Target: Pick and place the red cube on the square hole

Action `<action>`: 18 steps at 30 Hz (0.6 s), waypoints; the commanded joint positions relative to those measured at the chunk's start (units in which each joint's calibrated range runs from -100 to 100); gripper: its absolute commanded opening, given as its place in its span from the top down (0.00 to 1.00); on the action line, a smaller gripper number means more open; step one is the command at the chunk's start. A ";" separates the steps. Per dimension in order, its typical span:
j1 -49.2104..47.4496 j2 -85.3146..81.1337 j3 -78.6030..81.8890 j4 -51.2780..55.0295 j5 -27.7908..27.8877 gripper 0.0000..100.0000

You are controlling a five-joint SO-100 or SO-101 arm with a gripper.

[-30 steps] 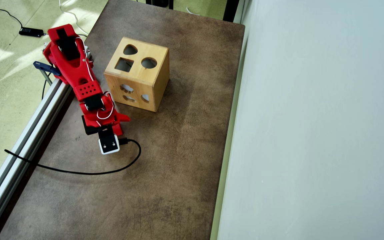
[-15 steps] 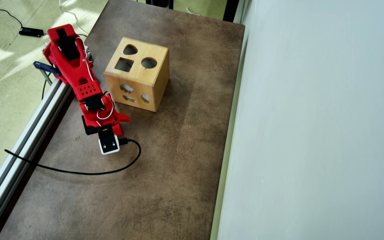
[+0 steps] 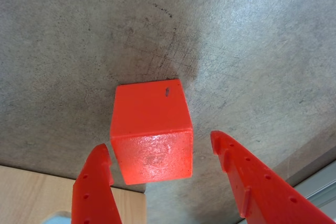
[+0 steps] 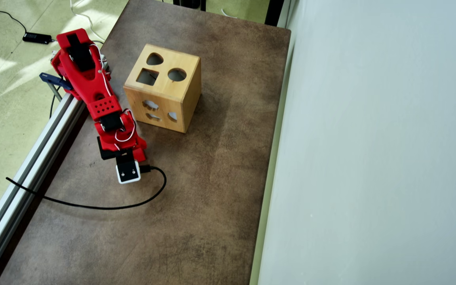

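In the wrist view the red cube (image 3: pixel 152 132) sits on the grey table, one corner edge turned toward the camera and a small dark slot on its upper face. My gripper (image 3: pixel 159 140) is open, with one red finger on each side of the cube. The left finger (image 3: pixel 94 187) is close to the cube's lower left corner with a thin gap, and the right finger (image 3: pixel 252 182) stands well apart. In the overhead view the arm (image 4: pixel 105 107) reaches over the table and hides both cube and jaws. The wooden box (image 4: pixel 180 99) has a square hole (image 4: pixel 147 76) in its top.
The box top also has a heart-shaped hole (image 4: pixel 154 59) and a round hole (image 4: pixel 177 74). A corner of the box shows at the wrist view's lower left (image 3: pixel 31 192). A black cable (image 4: pixel 105 206) trails over the table from the wrist camera (image 4: pixel 128 171). A metal rail (image 4: pixel 34 158) runs along the table's left edge.
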State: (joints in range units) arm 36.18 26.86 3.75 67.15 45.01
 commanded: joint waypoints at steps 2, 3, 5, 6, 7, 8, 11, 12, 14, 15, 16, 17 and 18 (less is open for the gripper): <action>-0.45 -3.47 -2.23 -0.52 -0.15 0.71; -0.45 -3.47 -2.14 -0.52 -0.15 0.71; -0.45 -3.47 -1.96 -0.52 -0.15 0.71; -0.45 -3.47 -1.87 -0.52 -0.15 0.71; -0.52 -3.47 -1.87 -0.52 -0.15 0.71; -0.52 -3.47 -1.87 -0.52 -0.15 0.71; -0.52 -3.47 -1.96 -0.52 -0.15 0.71; -0.52 -3.47 -1.96 -0.52 -0.15 0.71; -0.52 -3.47 -1.96 -0.52 -0.15 0.71; -0.52 -3.47 -1.96 -0.52 -0.15 0.72; -0.60 -3.47 -2.05 -0.52 -0.15 0.74; -0.60 -3.47 -2.05 -0.52 -0.15 0.76; -0.60 -3.38 -1.87 -0.52 -0.15 0.78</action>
State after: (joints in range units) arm 36.18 26.86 3.75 67.15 45.01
